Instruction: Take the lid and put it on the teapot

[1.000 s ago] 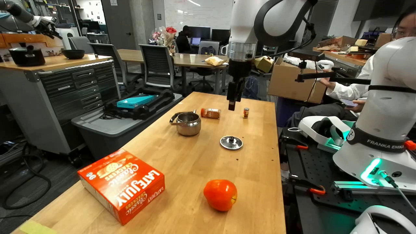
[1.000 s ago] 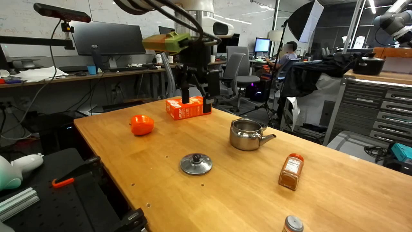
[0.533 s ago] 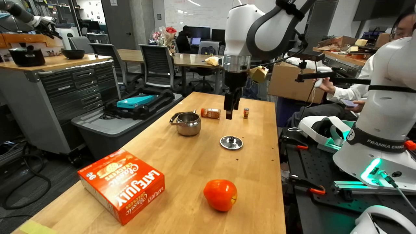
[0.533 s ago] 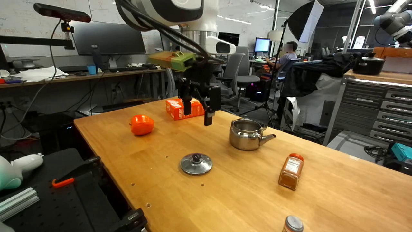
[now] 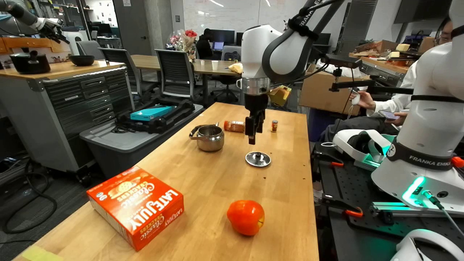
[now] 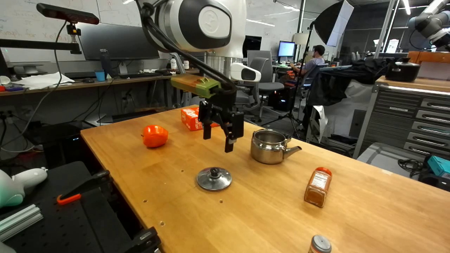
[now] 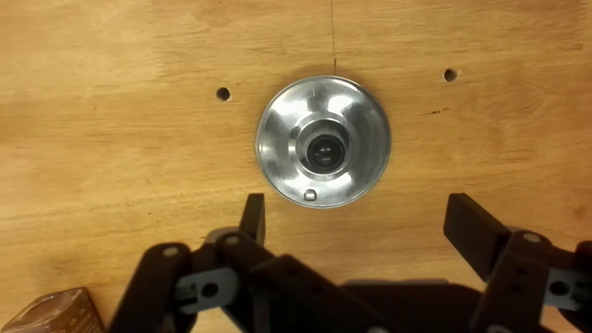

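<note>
A wooden table [image 5: 214, 179] carries the lid [image 7: 323, 142], the teapot [image 6: 268, 151] standing nearest it. Farther from the lid rest a bottle [image 6: 318, 186], small jar [image 5: 274, 126], orange-red bell pepper and cracker box [image 5: 136, 203].

Whiteboard [image 5: 224, 18] behind long table [image 5: 148, 64], grey chairs [image 5: 175, 72] alongside; wood-topped drawer cabinet [image 5: 72, 117]; black softbox [image 6: 327, 24]; dark floor [image 5: 72, 197]

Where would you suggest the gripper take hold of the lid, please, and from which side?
Probably by the dark knob standing up from the centre of the lid, coming down from above. The lid lies flat on the table, leaving little rim to pinch, and the open gripper could straddle the knob.
</note>
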Controlling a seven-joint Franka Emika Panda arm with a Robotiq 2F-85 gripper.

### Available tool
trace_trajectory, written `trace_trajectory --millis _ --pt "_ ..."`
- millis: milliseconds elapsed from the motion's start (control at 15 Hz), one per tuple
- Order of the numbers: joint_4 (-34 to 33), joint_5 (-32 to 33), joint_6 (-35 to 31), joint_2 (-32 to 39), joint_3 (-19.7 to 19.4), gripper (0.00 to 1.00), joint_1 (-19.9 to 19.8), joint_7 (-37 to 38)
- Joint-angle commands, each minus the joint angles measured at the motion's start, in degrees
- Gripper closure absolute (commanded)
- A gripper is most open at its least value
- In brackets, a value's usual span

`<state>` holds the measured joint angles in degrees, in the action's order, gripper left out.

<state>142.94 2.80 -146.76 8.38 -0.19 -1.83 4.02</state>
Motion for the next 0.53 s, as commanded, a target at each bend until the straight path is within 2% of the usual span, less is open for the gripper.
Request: trace_trajectory --millis 0,467 --pt "-3.4 0.7 0.4 4.6 -1.0 0.00 0.7 1.6" --pt "-1.7 6.2 -2.5 6.8 -2.8 0.00 2.4 6.4"
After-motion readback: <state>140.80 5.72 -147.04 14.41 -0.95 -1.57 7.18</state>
